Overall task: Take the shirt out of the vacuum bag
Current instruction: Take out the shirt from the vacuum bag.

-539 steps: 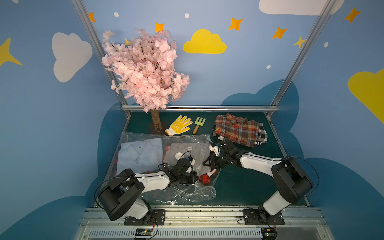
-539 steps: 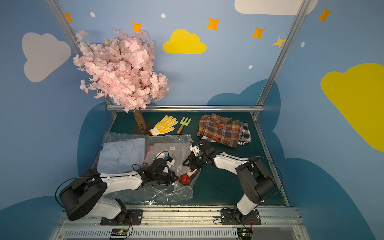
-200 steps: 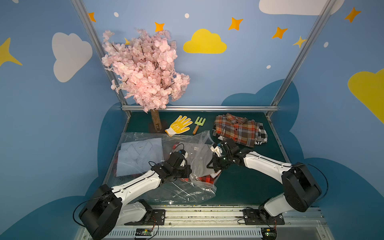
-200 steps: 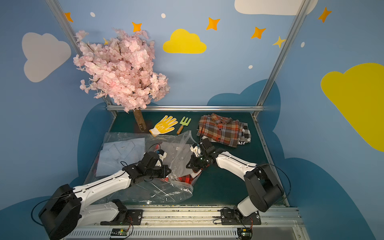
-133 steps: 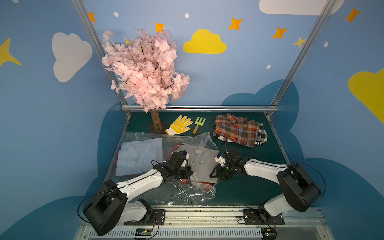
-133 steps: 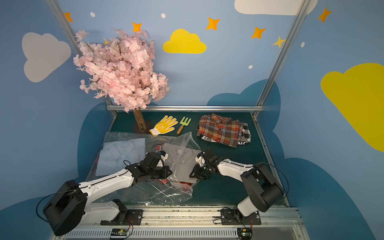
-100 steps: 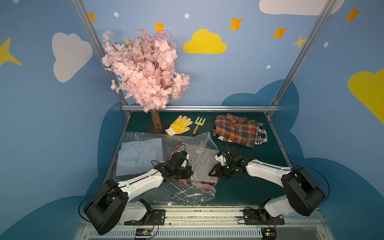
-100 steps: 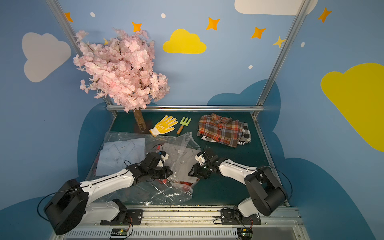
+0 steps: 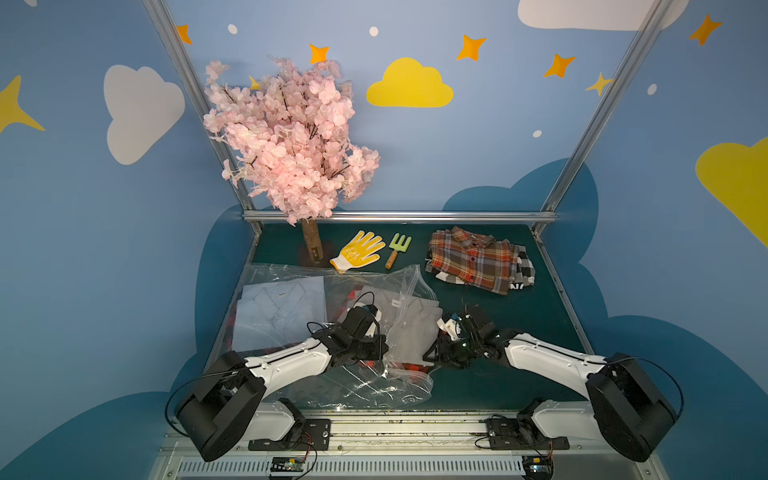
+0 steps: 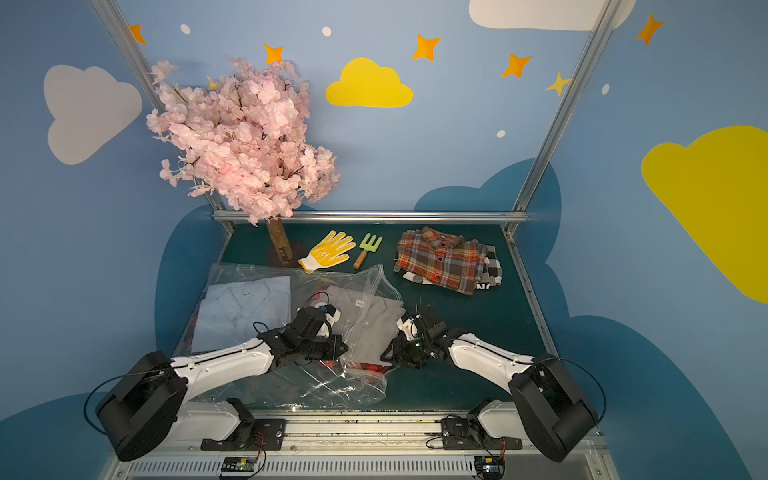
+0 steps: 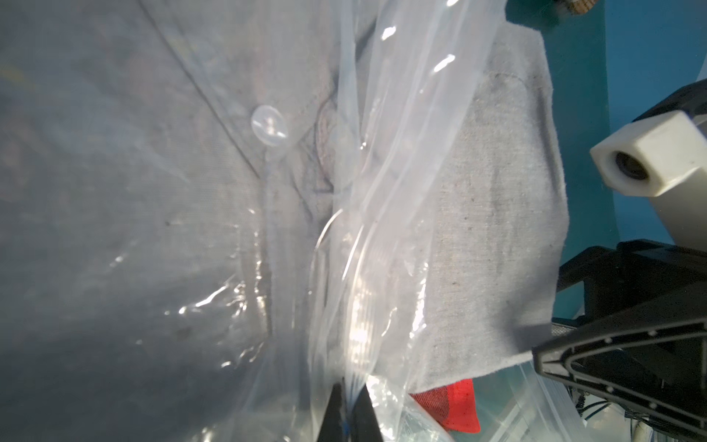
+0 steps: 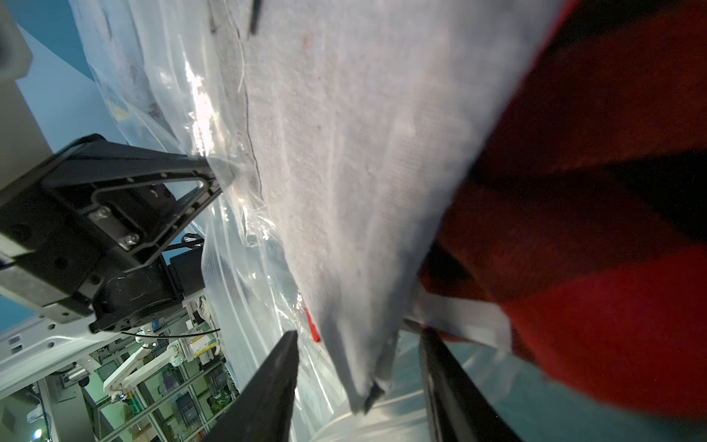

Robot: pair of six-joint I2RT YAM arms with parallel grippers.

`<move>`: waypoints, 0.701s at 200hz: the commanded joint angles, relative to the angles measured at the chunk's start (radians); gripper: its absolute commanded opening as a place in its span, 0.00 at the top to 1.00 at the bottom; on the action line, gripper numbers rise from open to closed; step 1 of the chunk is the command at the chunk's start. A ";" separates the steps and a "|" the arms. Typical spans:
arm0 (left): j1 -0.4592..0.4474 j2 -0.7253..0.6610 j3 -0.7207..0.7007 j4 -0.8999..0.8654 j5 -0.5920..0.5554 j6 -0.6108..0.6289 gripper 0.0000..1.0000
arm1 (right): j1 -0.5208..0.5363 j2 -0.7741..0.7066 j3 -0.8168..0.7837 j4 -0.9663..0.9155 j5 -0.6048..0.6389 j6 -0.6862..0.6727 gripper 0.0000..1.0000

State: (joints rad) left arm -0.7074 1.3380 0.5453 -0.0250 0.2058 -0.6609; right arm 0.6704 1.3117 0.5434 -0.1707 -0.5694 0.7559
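On the dark green table [image 9: 540,320], the large clear crinkly plastic vacuum bag [image 9: 357,386] lies with the folded grey shirt [image 9: 411,328] poking from its mouth. Both wrist views show the left gripper [image 11: 349,398] pinching bag film. The right wrist view shows the right gripper [image 12: 357,336] spread astride the shirt's edge.

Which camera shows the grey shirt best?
A top view: most of the grey shirt shows, partly in the vacuum bag. Left wrist gives only cloth and a button; right wrist, a blurred edge.
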 commanded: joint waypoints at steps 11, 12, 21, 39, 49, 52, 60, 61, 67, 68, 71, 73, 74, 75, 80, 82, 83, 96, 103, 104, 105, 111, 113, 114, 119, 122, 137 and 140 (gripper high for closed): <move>-0.019 0.030 -0.025 0.013 0.001 -0.011 0.97 | 0.021 0.017 -0.013 0.058 -0.005 0.038 0.48; -0.020 0.030 -0.024 0.014 0.001 -0.010 0.97 | 0.022 0.018 -0.013 0.060 -0.006 0.039 0.48; -0.026 0.038 -0.027 0.017 0.000 -0.013 0.97 | 0.027 0.025 -0.020 0.091 -0.010 0.053 0.48; -0.036 0.050 -0.026 0.023 -0.002 -0.014 0.97 | 0.038 0.031 -0.019 0.116 -0.008 0.068 0.49; -0.042 0.058 -0.028 0.025 -0.003 -0.014 0.97 | 0.045 0.024 -0.018 0.120 -0.008 0.077 0.49; -0.044 0.059 -0.029 0.025 -0.003 -0.015 0.97 | 0.047 0.022 -0.019 0.121 -0.008 0.078 0.49; -0.048 0.063 -0.031 0.029 -0.005 -0.017 0.97 | 0.050 0.015 -0.016 0.119 -0.005 0.082 0.49; -0.047 0.065 -0.032 0.030 -0.005 -0.018 0.97 | 0.051 0.013 -0.016 0.119 -0.005 0.082 0.49; -0.050 0.068 -0.034 0.036 -0.004 -0.020 0.97 | 0.053 0.008 -0.015 0.112 -0.003 0.082 0.49; -0.050 0.069 -0.034 0.037 -0.004 -0.020 0.97 | 0.053 0.007 -0.015 0.111 -0.003 0.083 0.49; -0.052 0.071 -0.034 0.040 -0.003 -0.021 0.97 | 0.052 0.005 -0.014 0.109 -0.002 0.083 0.49; -0.053 0.073 -0.036 0.041 -0.003 -0.022 0.97 | 0.054 0.003 -0.013 0.107 -0.003 0.084 0.49; -0.052 0.074 -0.036 0.042 -0.003 -0.022 0.97 | 0.054 0.002 -0.013 0.107 -0.003 0.085 0.49; -0.052 0.075 -0.036 0.042 -0.003 -0.022 0.97 | 0.054 0.001 -0.014 0.106 -0.004 0.085 0.49; -0.055 0.079 -0.036 0.044 -0.003 -0.024 0.97 | 0.055 -0.004 -0.014 0.105 -0.005 0.087 0.49; -0.056 0.081 -0.036 0.045 -0.003 -0.024 0.97 | 0.054 -0.007 -0.014 0.105 -0.006 0.088 0.49; -0.057 0.081 -0.035 0.046 -0.003 -0.025 0.97 | 0.055 -0.009 -0.014 0.106 -0.006 0.089 0.49; -0.061 0.091 -0.036 0.055 -0.003 -0.028 0.97 | 0.056 -0.026 -0.012 0.098 -0.008 0.095 0.49; -0.063 0.097 -0.038 0.059 -0.003 -0.030 0.97 | 0.056 -0.037 -0.012 0.091 -0.009 0.097 0.49; -0.063 0.098 -0.038 0.060 -0.003 -0.030 0.97 | 0.056 -0.039 -0.012 0.090 -0.009 0.098 0.49; -0.064 0.099 -0.038 0.061 -0.004 -0.029 0.97 | 0.056 -0.040 -0.012 0.088 -0.009 0.097 0.49; -0.066 0.102 -0.038 0.065 -0.005 -0.031 0.97 | 0.057 -0.050 -0.010 0.081 -0.008 0.100 0.49; -0.067 0.104 -0.037 0.065 -0.005 -0.031 0.97 | 0.057 -0.054 -0.010 0.078 -0.006 0.100 0.49; -0.067 0.105 -0.037 0.066 -0.006 -0.031 0.97 | 0.057 -0.056 -0.010 0.077 -0.006 0.099 0.49; -0.067 0.108 -0.037 0.069 -0.005 -0.032 0.97 | 0.058 -0.063 -0.007 0.066 -0.004 0.100 0.49; -0.069 0.109 -0.038 0.071 -0.005 -0.032 0.97 | 0.058 -0.068 -0.007 0.063 -0.004 0.100 0.49; -0.070 0.118 -0.037 0.074 -0.005 -0.032 0.97 | 0.062 -0.093 0.001 0.037 0.001 0.102 0.49; -0.069 0.119 -0.037 0.074 -0.005 -0.032 0.97 | 0.063 -0.098 0.001 0.032 0.002 0.103 0.49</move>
State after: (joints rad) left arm -0.7647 1.4269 0.5327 0.0834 0.1875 -0.6880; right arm 0.7231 1.2591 0.5339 -0.0872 -0.5686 0.8494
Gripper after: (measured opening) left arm 0.051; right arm 0.511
